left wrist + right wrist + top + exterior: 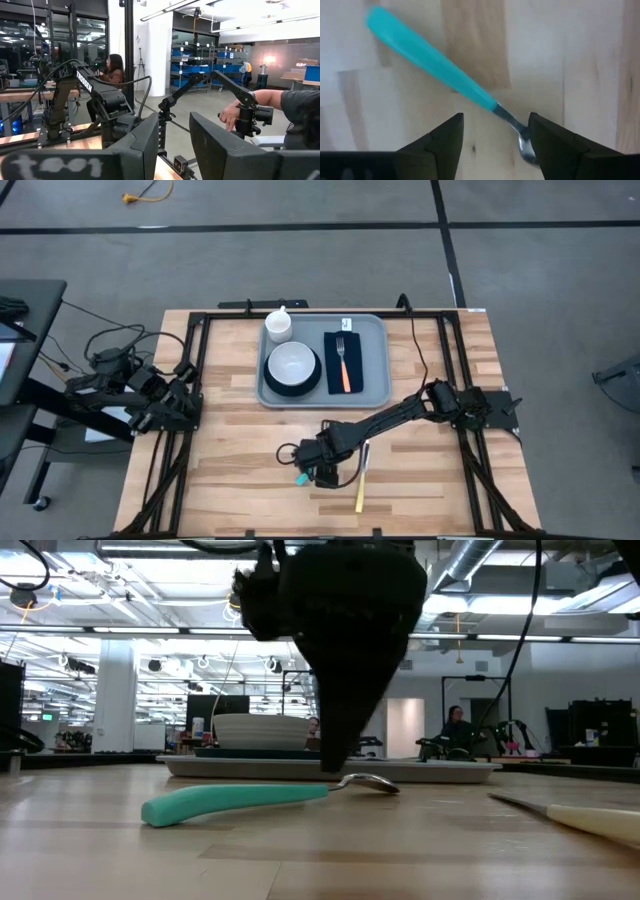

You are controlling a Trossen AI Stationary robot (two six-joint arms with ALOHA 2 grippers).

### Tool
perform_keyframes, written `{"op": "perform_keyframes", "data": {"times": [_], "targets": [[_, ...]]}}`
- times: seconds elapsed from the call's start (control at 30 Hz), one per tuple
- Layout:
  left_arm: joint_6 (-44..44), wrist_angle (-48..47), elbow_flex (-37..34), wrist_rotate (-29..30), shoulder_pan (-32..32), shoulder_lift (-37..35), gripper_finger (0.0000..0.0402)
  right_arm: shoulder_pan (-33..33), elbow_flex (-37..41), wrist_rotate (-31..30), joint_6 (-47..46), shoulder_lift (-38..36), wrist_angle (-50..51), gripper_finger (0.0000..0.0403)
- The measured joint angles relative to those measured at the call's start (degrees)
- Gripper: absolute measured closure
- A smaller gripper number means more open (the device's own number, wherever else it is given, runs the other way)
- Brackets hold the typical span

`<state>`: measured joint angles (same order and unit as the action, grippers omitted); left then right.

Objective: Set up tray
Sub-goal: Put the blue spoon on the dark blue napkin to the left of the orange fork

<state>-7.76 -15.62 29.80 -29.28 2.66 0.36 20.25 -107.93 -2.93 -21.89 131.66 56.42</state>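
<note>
The tray [377,360] sits at the table's far middle, holding a white bowl [293,364] on a dark plate [293,386], a white cup [278,324] and an orange-handled fork [343,363] on a black napkin [345,363]. Nearer the front edge, the right gripper [322,470] hangs with jaws wide over a teal-handled spoon [450,82] lying flat on bare wood, a pale-handled knife [363,483] just beside it. The left gripper [172,145] waits above the table's left side, jaws narrowly parted on nothing; an arm in its view reads "TROSSEN".
</note>
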Motion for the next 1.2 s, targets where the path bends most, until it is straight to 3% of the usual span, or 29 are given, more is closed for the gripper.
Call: {"op": "perform_keyframes", "data": {"times": [0.63, 0.83, 1.2], "targets": [[0.01, -0.02, 0.0, -0.02, 0.0, 0.0, 0.0303, -3.08, -0.03, -0.31, 12.8, 0.31, 1.88, 0.0207], [0.01, -0.2, 0.0, -0.02, 0.0, 0.0, 0.0303, -3.49, -0.49, 3.78, 16.37, 4.33, 1.71, 0.021], [0.39, -0.38, 0.02, -0.04, 0.0, 0.02, 0.0303, -3.45, -2.45, 2.41, 17.37, 5.27, 4.07, 0.0231]]}}
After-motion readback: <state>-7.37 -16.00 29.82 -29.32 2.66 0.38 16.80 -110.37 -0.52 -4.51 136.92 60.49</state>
